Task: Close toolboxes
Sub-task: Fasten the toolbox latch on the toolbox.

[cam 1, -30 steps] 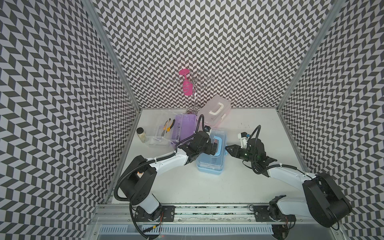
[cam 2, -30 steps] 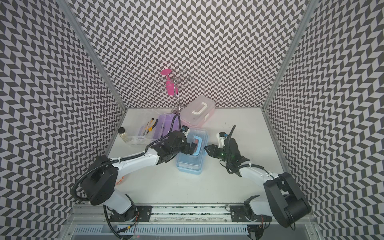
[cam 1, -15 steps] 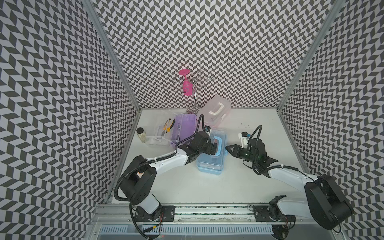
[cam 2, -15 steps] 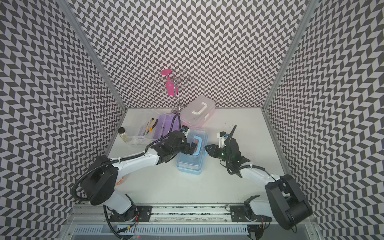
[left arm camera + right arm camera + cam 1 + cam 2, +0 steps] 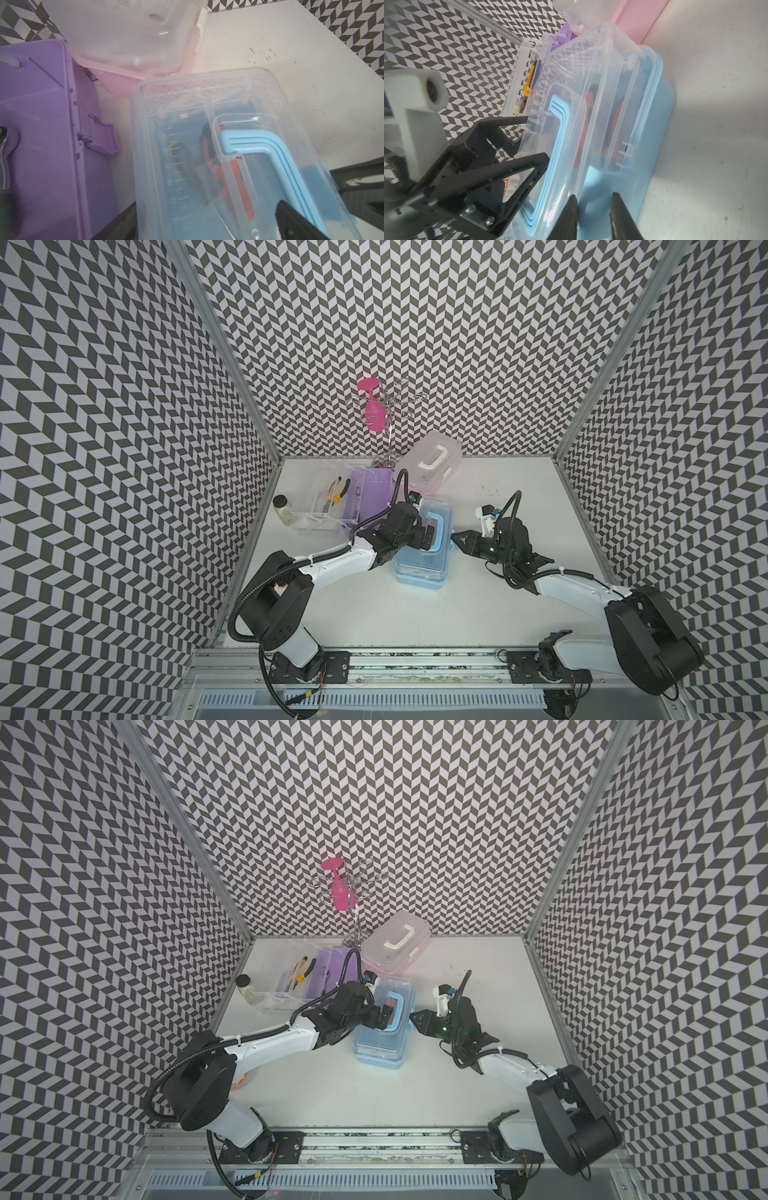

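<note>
The light blue toolbox (image 5: 424, 568) (image 5: 380, 1048) lies mid-table with its clear lid (image 5: 187, 104) down and its blue handle (image 5: 259, 149) flat. My left gripper (image 5: 428, 537) (image 5: 205, 216) is open over that lid, one finger outside the lid's edge and one on the handle. My right gripper (image 5: 456, 538) (image 5: 593, 207) has its jaws narrowly apart, tips at the blue latch (image 5: 602, 187) on the box's side. The purple toolbox (image 5: 372, 493) (image 5: 41, 124) stands open. Behind, the pink toolbox (image 5: 432, 466) (image 5: 124, 41) rests tilted with its lid down.
A clear tray (image 5: 320, 510) with pliers lies against the purple box's left side. A small jar (image 5: 284, 510) stands near the left wall. A wire rack with a pink glass (image 5: 374, 410) stands at the back. The three boxes crowd together.
Both arms stay at the light blue toolbox and no box has visibly shifted.
</note>
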You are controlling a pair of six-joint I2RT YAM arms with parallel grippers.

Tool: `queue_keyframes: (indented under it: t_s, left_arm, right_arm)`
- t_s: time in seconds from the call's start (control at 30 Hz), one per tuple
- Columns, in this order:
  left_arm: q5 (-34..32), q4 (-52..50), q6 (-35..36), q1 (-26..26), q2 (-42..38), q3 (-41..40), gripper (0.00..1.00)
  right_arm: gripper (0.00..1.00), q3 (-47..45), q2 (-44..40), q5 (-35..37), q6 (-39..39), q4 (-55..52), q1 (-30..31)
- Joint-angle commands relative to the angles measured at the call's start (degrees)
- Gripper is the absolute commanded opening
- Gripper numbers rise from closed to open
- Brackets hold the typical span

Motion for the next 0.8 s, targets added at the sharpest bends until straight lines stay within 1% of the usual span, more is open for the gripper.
queue_keyframes:
  t_s: [0.0,0.23,0.33,0.77]
  left_arm:
    - [0.9,-0.8,-0.1,0.0,0.3,-0.9,0.99]
    - [0.9,-0.7,0.0,0.0,0.5,-0.9,0.99]
    - [0.9,-0.7,0.0,0.1,0.6,-0.8,0.99]
    - [1.0,-0.5,0.2,0.0,1.0,-0.7,0.99]
  right_arm:
    - [0.28,-0.1,1.2,-0.4,-0.8,1.5,-0.2]
    - [0.28,0.1,1.6,-0.2,-1.3,1.3,-0.2]
    - [0.28,0.1,2.1,-1.2,-1.2,2.0,-0.2]
    - [0.25,0.3,3.4,-2.9,-1.6,3.0,-0.1]
